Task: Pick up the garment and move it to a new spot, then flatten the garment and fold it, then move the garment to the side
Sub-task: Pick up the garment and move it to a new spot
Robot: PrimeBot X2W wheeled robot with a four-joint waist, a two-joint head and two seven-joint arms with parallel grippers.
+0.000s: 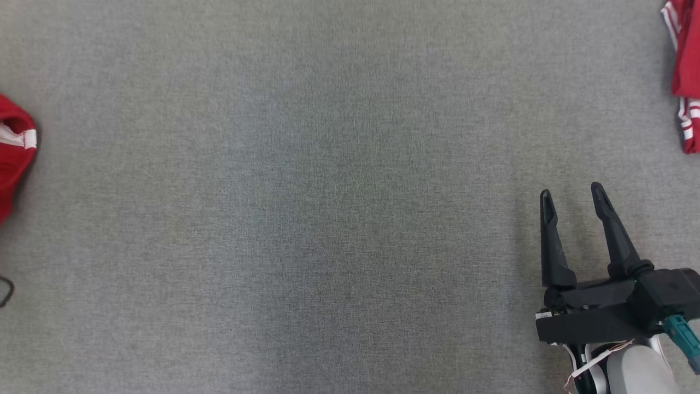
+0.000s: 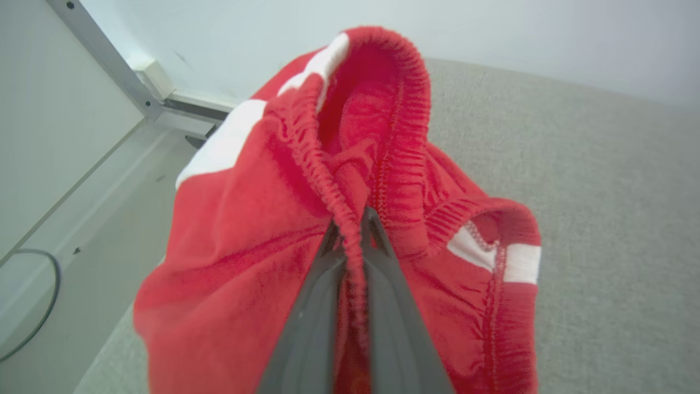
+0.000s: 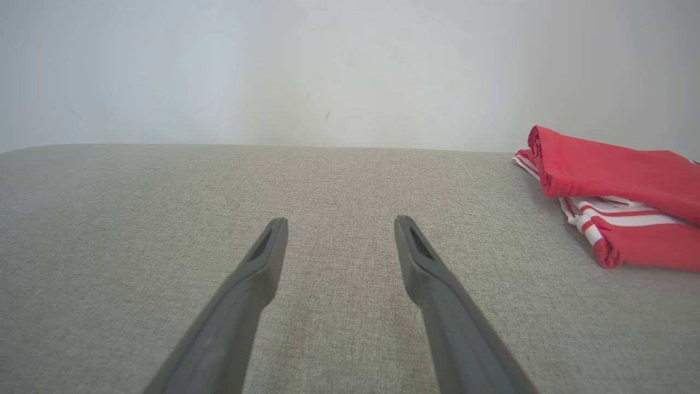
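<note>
A red garment with white stripes (image 2: 262,230) hangs bunched from my left gripper (image 2: 353,224), whose two dark fingers are shut on its elastic waistband. In the head view a piece of that garment (image 1: 13,158) shows at the left edge over the grey cloth surface. My right gripper (image 1: 573,197) stands open at the lower right, low over the surface, with nothing between its fingers (image 3: 268,257).
A second red garment with white stripes (image 3: 618,197) lies folded at the far right of the grey cloth-covered table (image 1: 328,219), also at the top right corner (image 1: 686,71). Beyond the table's left edge are a floor, a metal frame (image 2: 109,65) and a dark cable (image 2: 38,306).
</note>
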